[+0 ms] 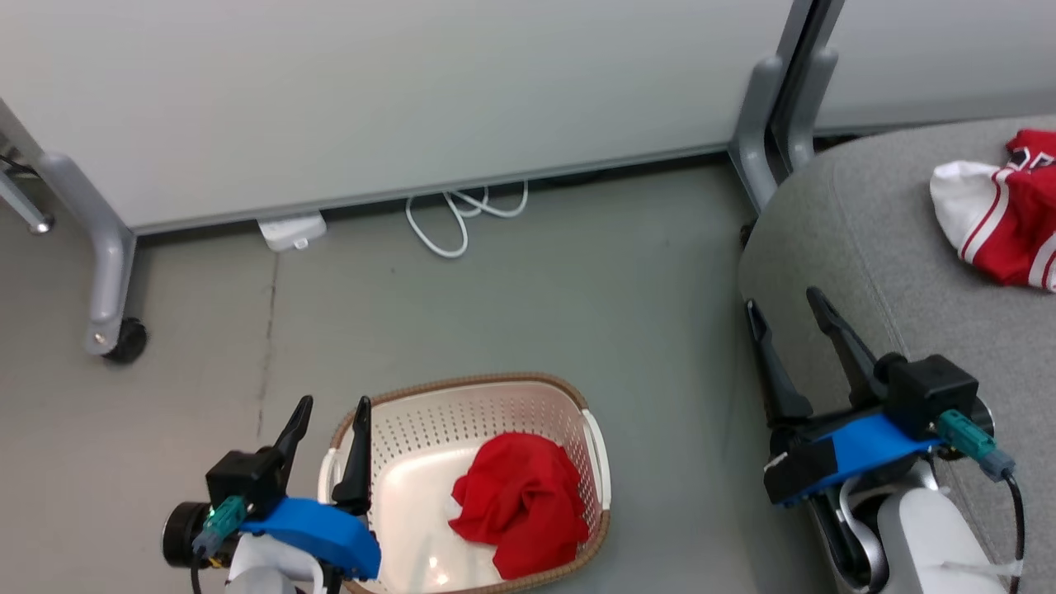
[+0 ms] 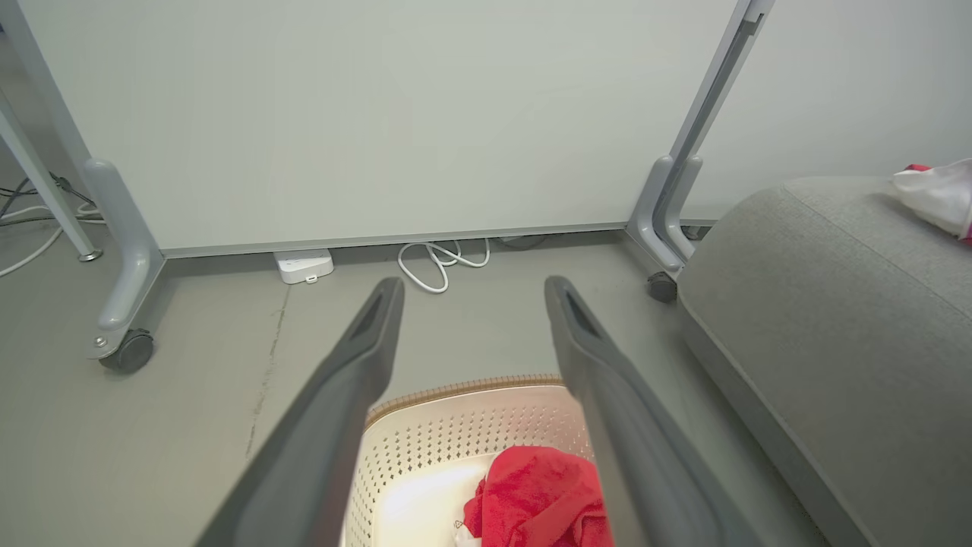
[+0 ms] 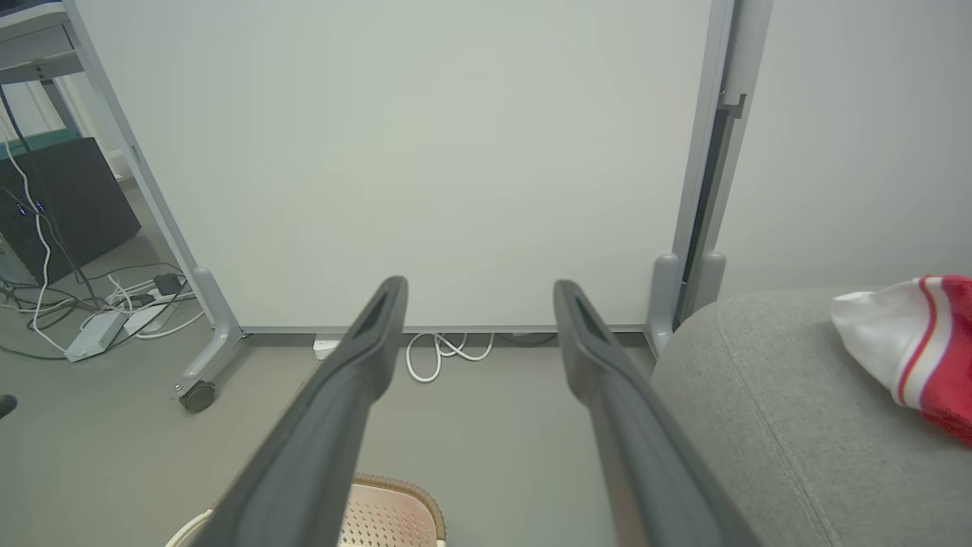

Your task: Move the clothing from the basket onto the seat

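The cream perforated basket [image 1: 569, 412] with a brown rim stands on the floor at the bottom centre, and a crumpled plain red garment [image 1: 520, 503] lies inside it on the right. A red and white striped garment [image 1: 1002, 219] rests on the grey seat [image 1: 833, 239] at the far right. My left gripper [image 1: 334, 404] is open over the basket's left rim, empty. Beside the seat's left edge my right gripper [image 1: 784, 301] stands open and empty. The left wrist view looks down on the red garment [image 2: 539, 497] in the basket [image 2: 471, 433] between the fingers.
A white partition on grey wheeled legs [image 1: 107, 272] closes off the back. A white cable [image 1: 458, 214] and a small white box [image 1: 290, 231] lie at its foot. Bare grey floor separates the basket from the seat. Cables and a dark box [image 3: 64, 201] sit far left.
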Robot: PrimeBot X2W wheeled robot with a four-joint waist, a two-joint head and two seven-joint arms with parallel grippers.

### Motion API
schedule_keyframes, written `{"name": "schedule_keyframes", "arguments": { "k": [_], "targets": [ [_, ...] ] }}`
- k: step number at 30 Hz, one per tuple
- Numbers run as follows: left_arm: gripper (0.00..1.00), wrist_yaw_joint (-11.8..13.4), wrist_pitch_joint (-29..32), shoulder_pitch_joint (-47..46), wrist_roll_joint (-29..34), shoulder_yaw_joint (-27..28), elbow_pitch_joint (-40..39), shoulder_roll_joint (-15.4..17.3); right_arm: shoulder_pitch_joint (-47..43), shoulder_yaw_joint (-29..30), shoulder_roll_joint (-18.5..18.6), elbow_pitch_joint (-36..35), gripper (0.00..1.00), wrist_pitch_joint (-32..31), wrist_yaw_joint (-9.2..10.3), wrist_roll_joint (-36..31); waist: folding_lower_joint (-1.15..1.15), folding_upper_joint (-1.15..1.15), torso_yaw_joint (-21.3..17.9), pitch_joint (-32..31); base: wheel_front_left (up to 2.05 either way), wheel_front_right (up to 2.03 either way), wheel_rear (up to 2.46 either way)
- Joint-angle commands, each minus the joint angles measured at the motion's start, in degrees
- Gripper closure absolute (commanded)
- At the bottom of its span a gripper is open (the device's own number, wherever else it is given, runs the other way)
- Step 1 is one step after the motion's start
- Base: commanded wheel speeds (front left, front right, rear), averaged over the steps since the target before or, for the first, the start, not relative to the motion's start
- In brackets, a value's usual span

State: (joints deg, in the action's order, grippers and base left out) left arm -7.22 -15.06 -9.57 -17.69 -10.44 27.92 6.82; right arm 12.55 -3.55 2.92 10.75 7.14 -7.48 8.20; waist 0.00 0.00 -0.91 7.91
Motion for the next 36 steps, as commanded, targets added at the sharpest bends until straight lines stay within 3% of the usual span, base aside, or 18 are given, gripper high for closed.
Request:
{"name": "schedule_keyframes", "arguments": {
  "k": [1, 11, 21, 26, 33, 34, 35, 36],
  "targets": [
    [0.0, -0.4, -0.18, -1.96, -0.32, -0.85, 0.72, 0.51, 1.38, -0.25, -0.04, -0.57, 0.0, -0.12, -0.02, -0.01, 0.0, 0.0, -3.13, 7.09, 0.0, 0.0, 0.0],
    [0.0, -0.23, 3.59, -16.19, -1.78, -18.43, 13.43, 6.95, 9.79, -2.87, -0.07, -2.96, 0.0, 1.86, -0.02, 1.65, 0.0, 0.0, -11.29, 25.6, 0.0, 0.0, 0.0],
    [0.0, -0.23, 6.36, -27.35, -6.32, -33.98, 20.08, 13.2, 13.96, -5.07, -0.1, -2.04, 0.0, 5.44, -0.02, 4.56, 0.0, 0.0, -17.54, 37.16, 0.0, 0.0, 0.0],
    [0.0, -0.23, 6.69, -32.25, -8.12, -37.12, 24.53, 14.97, 15.18, -6.7, -0.09, -1.19, 0.0, 6.95, -0.02, 6.57, 0.0, 0.0, -19.97, 40.78, 0.0, 0.0, 0.0],
    [0.0, 0.87, 4.82, -37.78, -9.92, -34.94, 31.61, 12.85, 15.99, -8.04, -0.08, -0.42, 0.0, 7.83, -0.02, 7.58, 0.0, 0.0, -20.95, 43.11, 0.0, 0.0, 0.0],
    [0.32, 0.9, 4.74, -38.23, -10.03, -34.83, 32.47, 12.58, 16.02, -8.22, -0.08, -0.32, 0.0, 7.84, -0.02, 7.71, 0.0, 0.0, -21.04, 43.2, 0.0, 0.0, 0.0],
    [1.0, 0.96, 4.37, -38.6, -10.23, -34.69, 33.11, 12.24, 16.16, -8.34, -0.08, -0.19, 0.0, 7.88, -0.02, 7.81, 0.0, 0.0, -21.11, 43.24, 0.0, 0.0, 0.0],
    [1.0, 0.9, 4.21, -38.83, -10.4, -34.68, 33.82, 11.84, 16.37, -8.45, -0.08, -0.09, 0.0, 7.93, -0.02, 7.91, 0.0, 0.0, -21.15, 43.22, 0.0, 0.0, 0.0]
  ]
}}
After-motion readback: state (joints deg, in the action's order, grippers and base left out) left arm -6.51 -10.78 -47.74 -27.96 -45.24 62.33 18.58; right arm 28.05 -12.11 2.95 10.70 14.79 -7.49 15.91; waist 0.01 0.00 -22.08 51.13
